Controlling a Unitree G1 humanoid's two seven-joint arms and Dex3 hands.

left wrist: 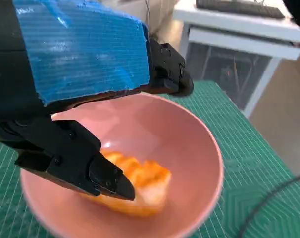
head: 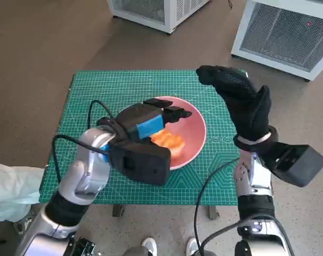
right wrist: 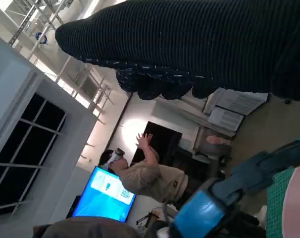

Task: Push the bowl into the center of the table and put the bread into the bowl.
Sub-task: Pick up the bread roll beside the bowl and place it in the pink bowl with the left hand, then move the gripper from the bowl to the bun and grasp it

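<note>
Black fingers of the left hand sit closest to the lens in the left wrist view, spread apart and holding nothing — one tip hangs just over the bread, another reaches over the far rim of the bowl. Whether any tip actually touches the bread cannot be told. Behind the fingers, blue tape covers the back of that hand, and from above the hand hovers over the left half of the bowl, its pale forearm rising from the near left edge of the table.

Inside the pink bowl lies the orange bread, resting on the bottom toward the near side. This bowl stands on the green cutting mat that covers the small table, roughly at the middle, a little toward the right.

Off to the right, the gloved right hand is raised above the table's right edge, well apart from the bowl, fingers extended and loosely together, with nothing in it. Its dark knitted band fills the top of the right wrist view — beneath it a person stands beside a blue screen.

White cabinets with grilles stand on the brown floor beyond the table, and pale cloth shows at the left edge
</note>
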